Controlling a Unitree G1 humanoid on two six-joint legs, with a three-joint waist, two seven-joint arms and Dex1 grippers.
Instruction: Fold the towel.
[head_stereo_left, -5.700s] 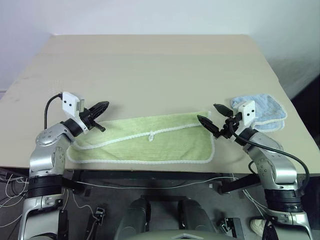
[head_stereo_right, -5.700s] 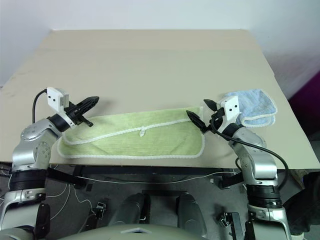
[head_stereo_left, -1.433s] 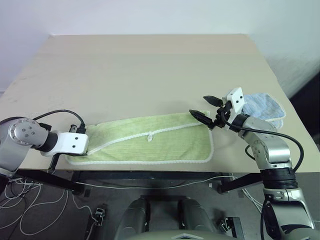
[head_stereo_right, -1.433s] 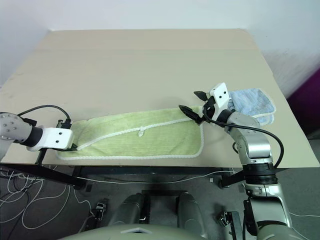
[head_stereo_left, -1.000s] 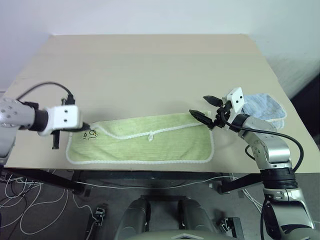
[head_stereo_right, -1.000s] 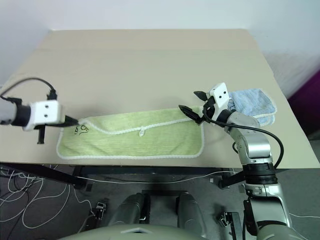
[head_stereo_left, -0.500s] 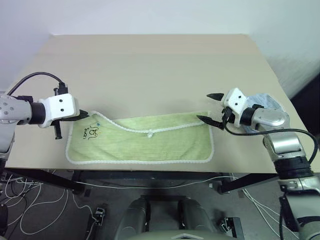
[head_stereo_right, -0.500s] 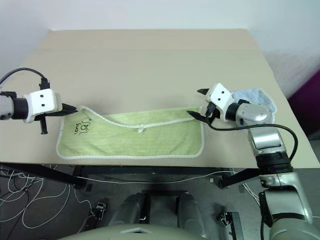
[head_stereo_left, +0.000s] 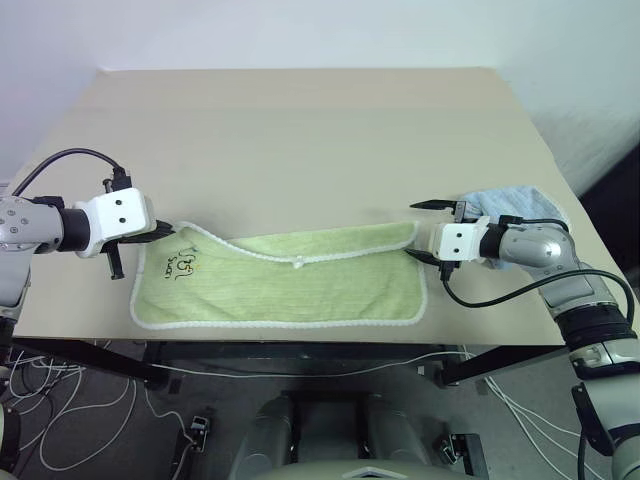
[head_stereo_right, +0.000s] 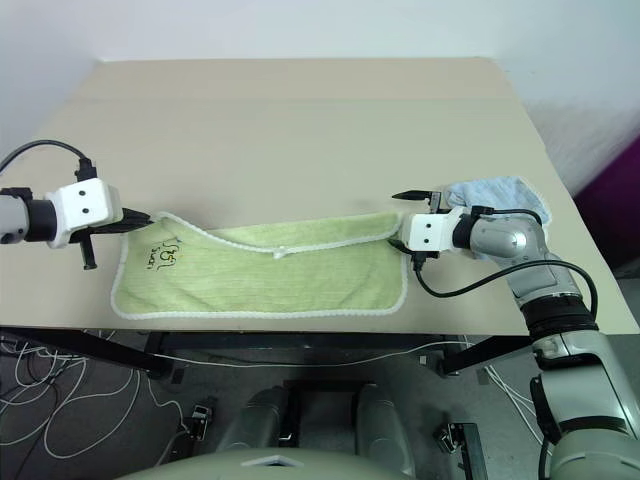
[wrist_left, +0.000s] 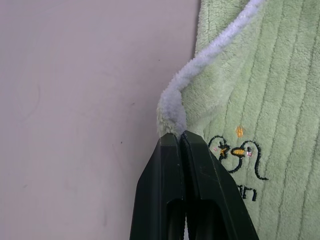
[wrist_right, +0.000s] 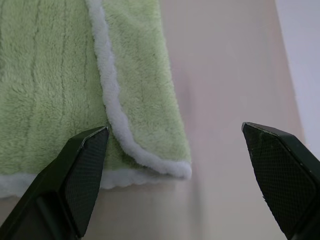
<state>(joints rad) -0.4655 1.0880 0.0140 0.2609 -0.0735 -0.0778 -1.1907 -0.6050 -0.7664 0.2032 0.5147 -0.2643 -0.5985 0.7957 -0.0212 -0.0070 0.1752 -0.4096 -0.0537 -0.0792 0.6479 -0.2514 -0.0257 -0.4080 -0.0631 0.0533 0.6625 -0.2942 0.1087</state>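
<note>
- Beige surface (head_stereo_left: 300, 130) fills most of the scene, with a white wall behind it.
- Green towel (head_stereo_left: 300, 285) lies along the near edge of the surface, stretched side to side. It has white edging, and its far layer is folded over so that the edge dips toward the middle.
- Blue towel (head_stereo_left: 520, 205) sits crumpled near the surface's right edge, just behind the right arm.
- Right claw (head_stereo_left: 428, 232) has its two black fingers wide apart, one on either side of the green towel's far right corner; in the right wrist view the corner lies between them with neither finger touching it.
- Left claw (wrist_left: 179, 142) has its fingers pressed together, pinching the white edging at the green towel's far left corner.
- Dark logo (head_stereo_left: 185, 262) is printed on the green towel near that pinched corner.
</note>
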